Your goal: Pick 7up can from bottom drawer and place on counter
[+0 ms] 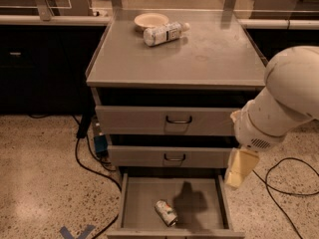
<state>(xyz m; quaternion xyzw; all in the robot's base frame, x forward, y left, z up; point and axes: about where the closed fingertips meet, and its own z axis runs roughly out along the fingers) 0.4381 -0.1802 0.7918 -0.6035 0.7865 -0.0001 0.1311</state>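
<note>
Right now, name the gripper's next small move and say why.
Probably bring the gripper in over the open drawer and down toward the can: it hangs by the drawer's right edge, while the can lies on its side near the front, untouched.

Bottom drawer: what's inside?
One 7up can, lying on its side near the front of the bottom drawer. The gripper hangs at the drawer's right wall and covers part of it; the rear, under the drawer above, is not visible.

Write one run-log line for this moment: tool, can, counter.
tool: near right rim of open grey metal bottom drawer | silvery-green 7up can: lying on drawer floor, not held | grey metal counter: can not placed
</note>
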